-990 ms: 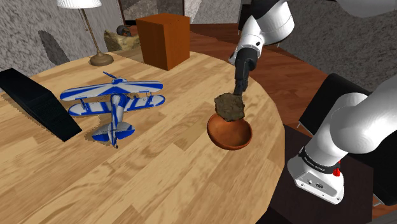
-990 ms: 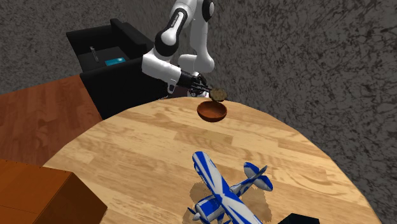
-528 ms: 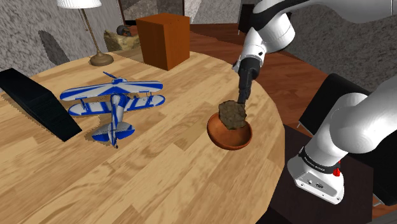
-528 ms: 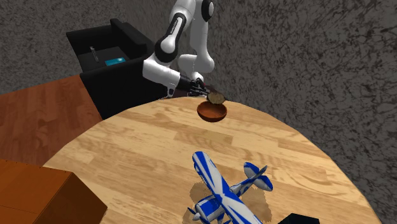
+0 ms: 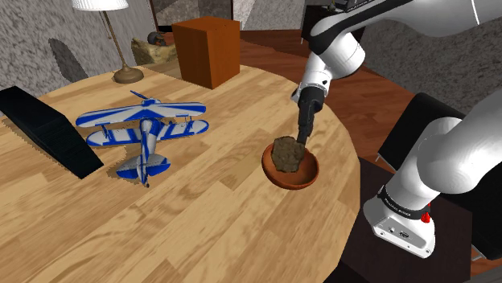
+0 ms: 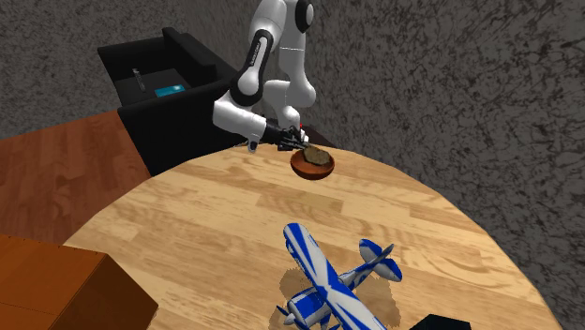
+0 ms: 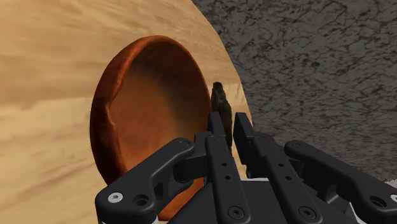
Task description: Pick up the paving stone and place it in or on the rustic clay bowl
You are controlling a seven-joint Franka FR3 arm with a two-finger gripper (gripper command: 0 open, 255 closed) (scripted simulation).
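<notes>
One blue-and-white toy plane [image 5: 145, 133] lies on the round wooden table [image 5: 201, 225] at the shoulder view's left, then the reddish-brown bowl [image 5: 294, 182] with the rough paving stone [image 5: 285, 153] held over it, black gripper [image 5: 301, 143] narrow, fingers clasping the stone's upper edge.

Bright, even light from above in all three views; edges crisp from foreground to background. Evenly lit table [image 5: 225, 217], wood grain clear. Soft shadow under plane [image 5: 145, 133], well away from jaws; grey shadow on wall [image 5: 64, 60] farther off. Smooth shading and pale highlights on white arm [image 5: 450, 161]. Hollow of bowl [image 7: 153, 95] shaded beside jaws, rim warmer. Dark, mottled stone [image 7: 219, 105] in jaws. Flat black fingers [image 7: 219, 165], faint grey sheen
</notes>
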